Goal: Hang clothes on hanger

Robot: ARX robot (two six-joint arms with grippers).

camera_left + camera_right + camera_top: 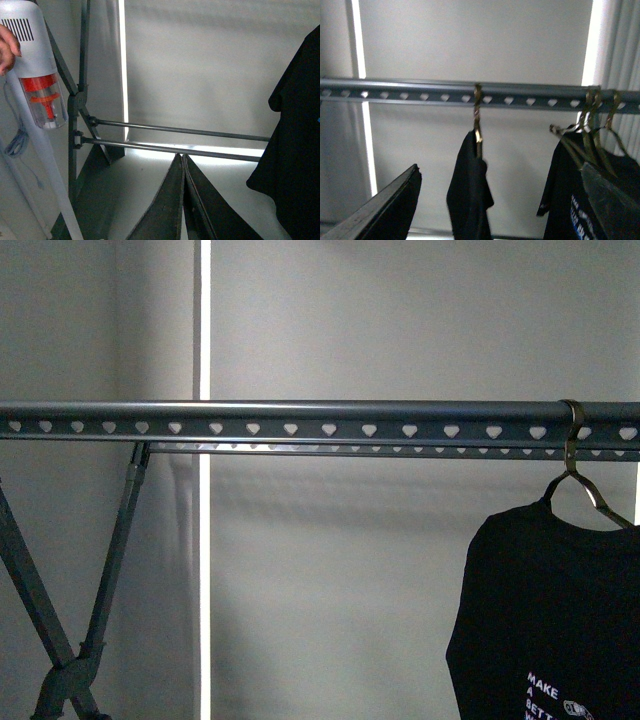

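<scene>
The dark grey rack's rail (pixel 300 425), punched with heart-shaped holes, runs across the front view on crossed legs (pixel 100 580). A black T-shirt (pixel 550 620) with white print hangs from it at the right on a gold clothes hanger (pixel 572 455). Neither gripper shows in the front view. My left gripper (pixel 182 158) is shut and empty, low by the rack's lower bars (pixel 175 131), with black cloth (pixel 295 150) beside it. My right gripper (pixel 500 172) is open and empty below the rail (pixel 420 90). It faces a black shirt (pixel 470 195) hung edge-on, without touching it.
A person's hand (pixel 7 47) holds a white stick vacuum (pixel 40 75) beside the rack's leg. In the right wrist view, more hooks (pixel 597 110) and a black printed shirt (pixel 570 200) hang further along the rail. A pale wall stands behind.
</scene>
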